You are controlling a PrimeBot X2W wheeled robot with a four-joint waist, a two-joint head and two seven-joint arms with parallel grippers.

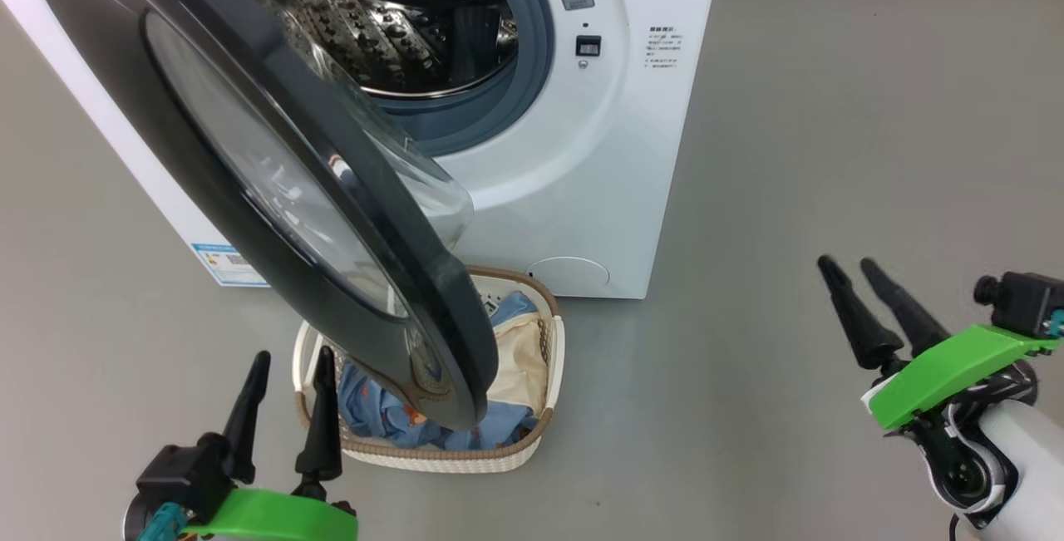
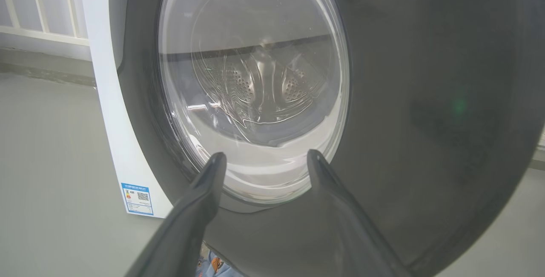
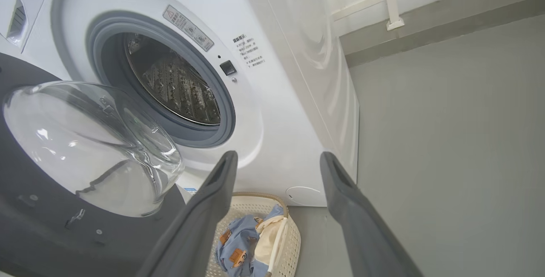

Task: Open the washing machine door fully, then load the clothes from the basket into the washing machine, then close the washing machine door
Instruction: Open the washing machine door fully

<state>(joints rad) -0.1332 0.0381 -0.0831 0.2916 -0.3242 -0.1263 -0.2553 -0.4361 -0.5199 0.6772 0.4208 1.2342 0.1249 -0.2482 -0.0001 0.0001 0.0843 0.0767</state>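
The white washing machine [image 1: 573, 150] stands ahead, its steel drum [image 1: 391, 34] showing. Its black-rimmed washing machine door [image 1: 274, 184] is swung partway out and hangs over the basket [image 1: 555, 358] on the floor. Light-blue and cream clothes [image 1: 511, 341] lie in the basket, partly hidden by the door. My left gripper [image 1: 295, 366] is open at the basket's left rim, just in front of the door's outer face [image 2: 425, 98]. Over bare floor well to the right of the machine, my right gripper [image 1: 848, 267] is open too; between its fingers, the right wrist view shows the basket [image 3: 289, 243] and clothes [image 3: 238, 247].
Grey floor [image 1: 831, 150] spreads to the right of the machine and in front of it. A blue label sticker [image 1: 224, 263] sits low on the machine's left side. A white railing and low ledge [image 3: 396, 9] run behind the machine.
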